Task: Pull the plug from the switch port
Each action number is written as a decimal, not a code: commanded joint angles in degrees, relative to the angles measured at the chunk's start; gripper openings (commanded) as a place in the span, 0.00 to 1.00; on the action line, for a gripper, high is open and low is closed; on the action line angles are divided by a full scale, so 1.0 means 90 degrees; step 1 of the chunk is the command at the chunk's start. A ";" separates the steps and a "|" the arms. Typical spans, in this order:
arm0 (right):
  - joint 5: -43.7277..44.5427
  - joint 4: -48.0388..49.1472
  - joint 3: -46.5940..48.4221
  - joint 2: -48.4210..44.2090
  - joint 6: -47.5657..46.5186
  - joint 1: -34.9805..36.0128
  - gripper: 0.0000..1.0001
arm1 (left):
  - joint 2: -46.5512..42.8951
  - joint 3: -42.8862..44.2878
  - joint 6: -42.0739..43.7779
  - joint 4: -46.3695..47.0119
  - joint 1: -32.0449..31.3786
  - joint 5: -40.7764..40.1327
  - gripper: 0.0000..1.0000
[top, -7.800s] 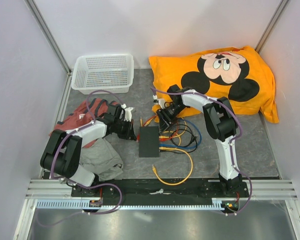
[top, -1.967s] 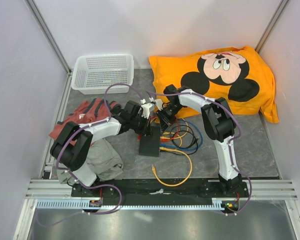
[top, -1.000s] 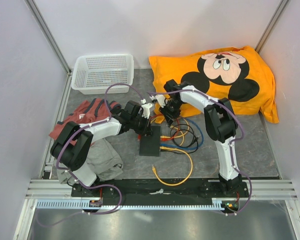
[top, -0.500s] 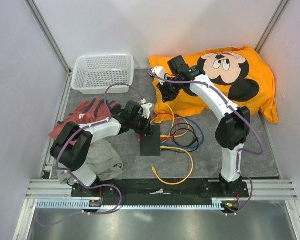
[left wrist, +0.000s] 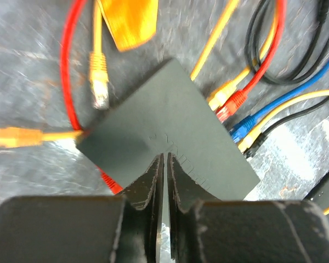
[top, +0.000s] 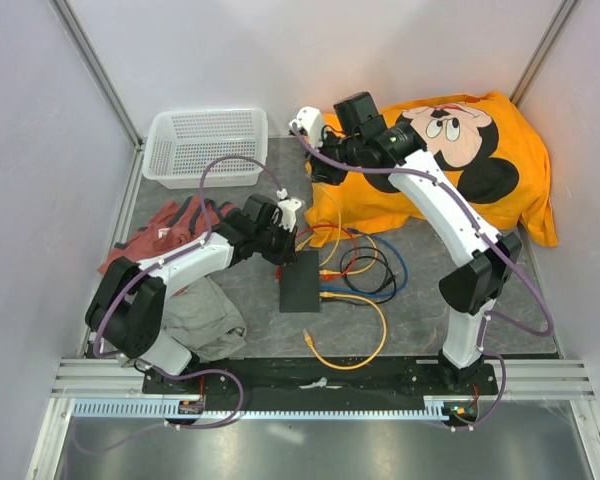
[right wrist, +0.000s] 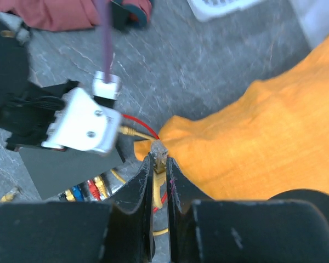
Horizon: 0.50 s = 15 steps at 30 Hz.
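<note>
The left gripper [left wrist: 164,160], fingers nearly together and empty, moves just above the switch [left wrist: 170,129] in the middle of the table [top: 430,310]. The right gripper [right wrist: 159,161] pinches the yellow plug [right wrist: 159,149] near the pillow [right wrist: 252,148]; its trailing cable [right wrist: 156,196] could snag and drag the switch.

There is one switch [top: 300,282] on the surface [top: 420,320]. In the left wrist view, five cable ends meet one side of the switch: two yellow ends [left wrist: 222,100], one red end [left wrist: 234,107], one blue end [left wrist: 243,130] and one black end [left wrist: 256,149]. Two loose yellow plugs [left wrist: 100,76] lie near its other edges. A third loose end [top: 310,342] shows in the top view, and one held plug [right wrist: 158,149] sits in the right claw [right wrist: 158,160]. There is one basket [top: 195,172], one orange pillow [top: 380,205] and two garments, one red garment [top: 170,225] and one grey garment [top: 205,315]. There are two arms and two claws, the other being the left claw [left wrist: 163,160].
</note>
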 commanded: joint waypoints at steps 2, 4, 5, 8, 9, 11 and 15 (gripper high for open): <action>0.0774 0.0133 0.0282 -0.0651 -0.0725 0.0832 0.00 | -0.0449 0.0291 0.0474 -0.0093 0.0001 -0.0335 0.13; 0.1213 0.0162 0.0302 -0.0711 -0.0901 0.1008 0.00 | -0.0488 0.0252 0.0435 -0.0092 0.0001 -0.0286 0.13; 0.1350 0.0172 0.0302 -0.0750 -0.1124 0.1144 0.00 | -0.0518 0.0242 0.0416 -0.0073 0.0001 -0.0257 0.13; 0.2053 0.0308 0.0311 -0.0808 -0.1457 0.1350 0.00 | -0.0595 0.0174 0.0338 -0.0054 0.0001 -0.0169 0.13; 0.2209 0.0337 0.0341 -0.0818 -0.1545 0.1379 0.00 | -0.0615 0.0145 0.0308 -0.0044 0.0001 -0.0150 0.13; 0.2512 0.0464 0.0419 -0.0848 -0.1643 0.1390 0.00 | -0.0645 0.0086 0.0279 0.0005 0.0001 -0.0130 0.13; 0.2816 0.0718 0.0750 -0.0819 -0.1625 0.1399 0.00 | -0.0752 -0.0109 0.0172 0.0093 0.0001 -0.0101 0.13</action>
